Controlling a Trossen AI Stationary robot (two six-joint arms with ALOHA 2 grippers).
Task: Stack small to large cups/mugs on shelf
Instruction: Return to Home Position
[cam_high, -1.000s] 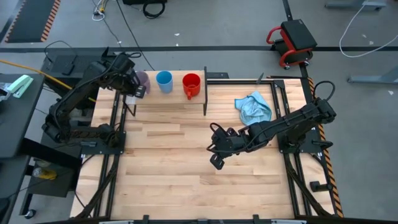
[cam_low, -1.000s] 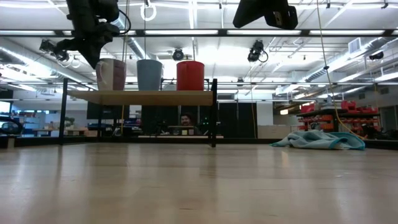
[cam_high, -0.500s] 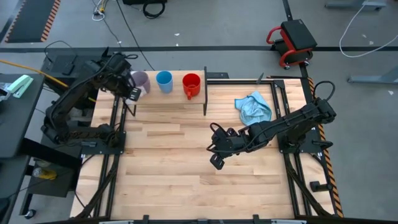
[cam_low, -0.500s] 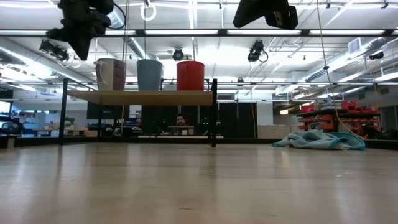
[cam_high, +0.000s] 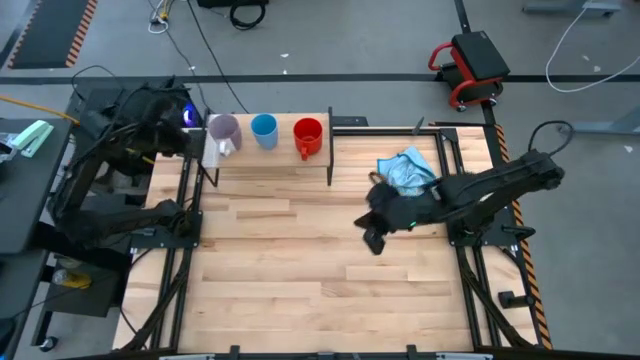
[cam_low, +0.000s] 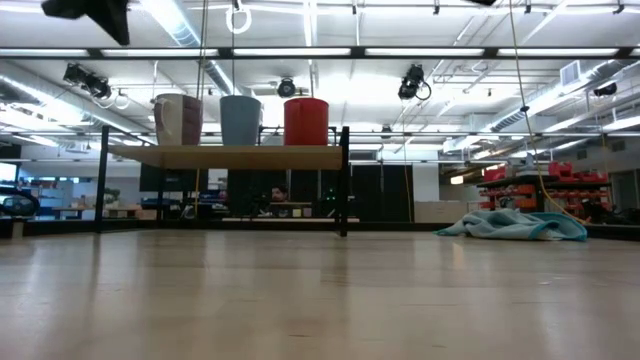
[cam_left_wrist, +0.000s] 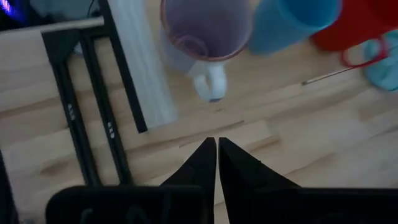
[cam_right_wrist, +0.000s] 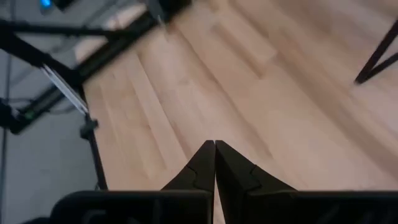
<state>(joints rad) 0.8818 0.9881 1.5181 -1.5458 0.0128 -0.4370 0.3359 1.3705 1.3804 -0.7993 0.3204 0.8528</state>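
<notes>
Three cups stand in a row on the shelf at the table's far left: the lilac mug, the light blue cup and the red mug. The low view shows them upright on the board: lilac mug, blue cup, red mug. My left gripper is shut and empty, drawn back left of the lilac mug, above shelf height. My right gripper is shut and empty, over the table's middle right.
A crumpled light blue cloth lies on the table right of the shelf, near the right arm, and also shows in the low view as the cloth. Black shelf legs stand below my left gripper. The wood tabletop lies bare in front.
My left gripper has pulled away from the lilac mug toward the table's left edge and risen, leaving the mug standing on the shelf. My right gripper has moved toward the table's right edge and upward, out of the low view.
</notes>
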